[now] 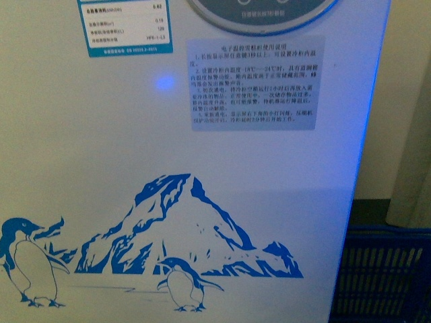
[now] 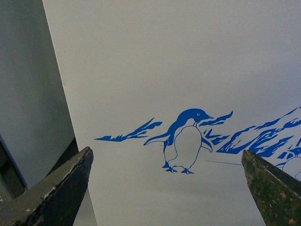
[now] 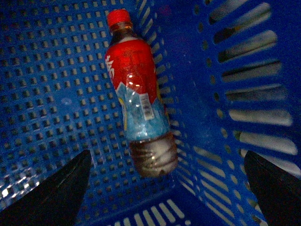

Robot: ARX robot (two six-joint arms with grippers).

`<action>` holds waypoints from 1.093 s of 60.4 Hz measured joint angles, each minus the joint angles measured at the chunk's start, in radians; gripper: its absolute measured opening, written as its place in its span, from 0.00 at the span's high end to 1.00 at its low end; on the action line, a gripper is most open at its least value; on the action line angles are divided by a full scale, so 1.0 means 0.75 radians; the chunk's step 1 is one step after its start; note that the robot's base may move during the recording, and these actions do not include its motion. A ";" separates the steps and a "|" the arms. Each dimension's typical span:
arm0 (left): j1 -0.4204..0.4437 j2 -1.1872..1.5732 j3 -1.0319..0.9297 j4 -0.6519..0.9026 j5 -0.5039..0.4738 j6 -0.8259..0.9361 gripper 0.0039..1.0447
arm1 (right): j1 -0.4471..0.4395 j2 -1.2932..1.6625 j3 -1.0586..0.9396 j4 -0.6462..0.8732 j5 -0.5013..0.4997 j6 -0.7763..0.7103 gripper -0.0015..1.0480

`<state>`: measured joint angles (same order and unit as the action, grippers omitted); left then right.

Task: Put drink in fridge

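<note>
Jaws stand wide on both the left gripper (image 2: 167,157), facing the fridge's (image 1: 135,134) white penguin-painted side, and the right gripper (image 3: 165,157), above the drink (image 3: 138,99) lying in the blue basket (image 3: 47,94) beside the fridge.

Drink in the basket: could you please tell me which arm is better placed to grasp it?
Right. The right jaws stand open over the drink lying in the basket; the left jaws face only the fridge's wall.
</note>
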<state>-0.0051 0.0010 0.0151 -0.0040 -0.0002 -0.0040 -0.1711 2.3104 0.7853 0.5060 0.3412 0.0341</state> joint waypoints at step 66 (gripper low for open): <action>0.000 0.000 0.000 0.000 -0.001 -0.001 0.08 | -0.026 0.886 0.930 -0.606 0.170 0.246 0.07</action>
<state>-0.0051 0.0010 0.0151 -0.0040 -0.0006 -0.0044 -0.1905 2.9746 1.4830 0.0513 0.4690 0.2188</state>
